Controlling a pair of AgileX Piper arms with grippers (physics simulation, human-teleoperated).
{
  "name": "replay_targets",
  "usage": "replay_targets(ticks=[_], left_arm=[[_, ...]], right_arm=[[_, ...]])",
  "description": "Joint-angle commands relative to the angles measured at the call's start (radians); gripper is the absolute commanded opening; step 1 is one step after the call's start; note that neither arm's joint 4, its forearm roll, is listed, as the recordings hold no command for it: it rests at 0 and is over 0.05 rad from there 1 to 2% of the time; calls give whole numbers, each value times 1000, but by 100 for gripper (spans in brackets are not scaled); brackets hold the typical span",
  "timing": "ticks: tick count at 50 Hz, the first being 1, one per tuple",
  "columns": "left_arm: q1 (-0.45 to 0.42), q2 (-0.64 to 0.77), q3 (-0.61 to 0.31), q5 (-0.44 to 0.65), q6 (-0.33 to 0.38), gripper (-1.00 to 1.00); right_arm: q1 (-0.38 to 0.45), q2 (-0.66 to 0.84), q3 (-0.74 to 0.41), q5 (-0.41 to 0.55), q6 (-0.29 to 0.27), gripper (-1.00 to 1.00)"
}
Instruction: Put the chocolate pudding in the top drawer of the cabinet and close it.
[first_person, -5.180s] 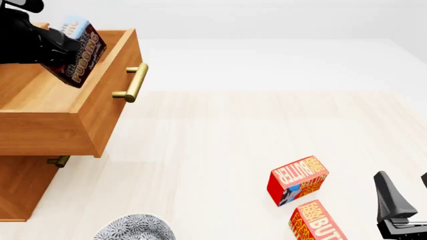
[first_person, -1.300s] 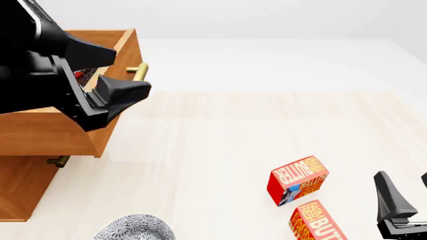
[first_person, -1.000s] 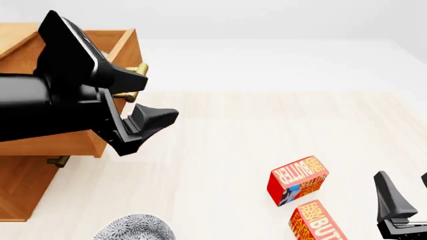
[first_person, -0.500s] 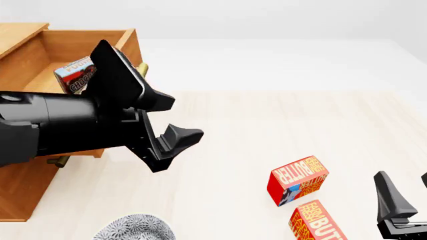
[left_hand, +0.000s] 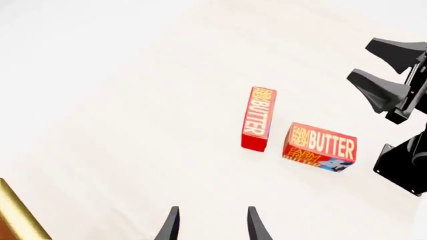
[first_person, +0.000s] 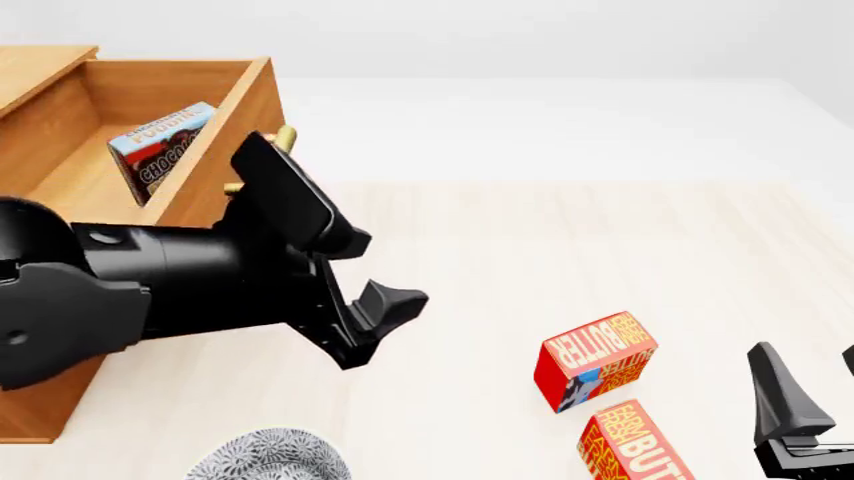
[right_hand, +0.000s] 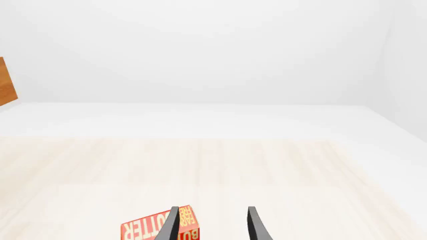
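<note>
The chocolate pudding (first_person: 160, 150) leans tilted inside the open top drawer (first_person: 238, 105) of the cabinet (first_person: 38, 400) at the left of the front view. No gripper touches it. My left gripper (first_person: 378, 272) hovers open and empty over the table, in front of the drawer's face and to its right. The arm hides most of that face; only the end of the brass handle (first_person: 282, 138) shows, and again in the left wrist view as handle (left_hand: 17, 216). My right gripper (first_person: 809, 388) stands open and empty at the near right corner.
Two red butter boxes (first_person: 595, 360) (first_person: 634, 445) lie near the right gripper; the left wrist view shows the same butter boxes (left_hand: 259, 118) (left_hand: 320, 146). A grey patterned plate (first_person: 274, 456) sits at the near edge. The lower drawers are hidden behind the left arm.
The left gripper let go of the pudding in the drawer, drew out, and swung right and toward the near side. The right arm stayed still.
</note>
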Motion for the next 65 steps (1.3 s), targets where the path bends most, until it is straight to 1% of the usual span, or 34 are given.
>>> replay_targets(ticks=[1, 9, 10, 13, 15, 22, 23, 24, 27, 30, 31, 37, 39, 43, 58, 63, 65], left_arm=[[4, 25, 37, -34, -41, 100], [10, 45, 79, -77, -91, 100], [5, 47, 78, -78, -114, 100], [18, 41, 86, -80, -106, 100], [22, 42, 92, -85, -122, 100], [63, 51, 117, -99, -145, 100], [63, 51, 117, -99, -145, 100], [103, 42, 136, -102, -133, 100], [92, 57, 143, -118, -152, 100], [109, 56, 155, -127, -139, 100], [112, 65, 158, -133, -161, 100], [133, 65, 162, -134, -164, 100], [133, 65, 161, -134, -176, 100], [146, 56, 161, -133, -168, 100], [185, 51, 181, -149, -183, 100], [223, 54, 202, -165, -203, 100], [243, 49, 209, -169, -192, 100]], right_arm=[[0, 0, 0, 0, 0, 100], [0, 0, 0, 0, 0, 100], [0, 0, 0, 0, 0, 100], [0, 0, 0, 0, 0, 100], [0, 0, 0, 0, 0, 100], [0, 0, 0, 0, 0, 100], [0, 0, 0, 0, 0, 100], [0, 0, 0, 0, 0, 100], [0, 0, 0, 0, 0, 100], [0, 0, 0, 0, 0, 100], [0, 0, 0, 0, 0, 100], [0, 0, 0, 0, 0, 100], [0, 0, 0, 0, 0, 100], [0, 0, 0, 0, 0, 100], [0, 0, 0, 0, 0, 100], [0, 0, 0, 0, 0, 100], [0, 0, 0, 0, 0, 100]])
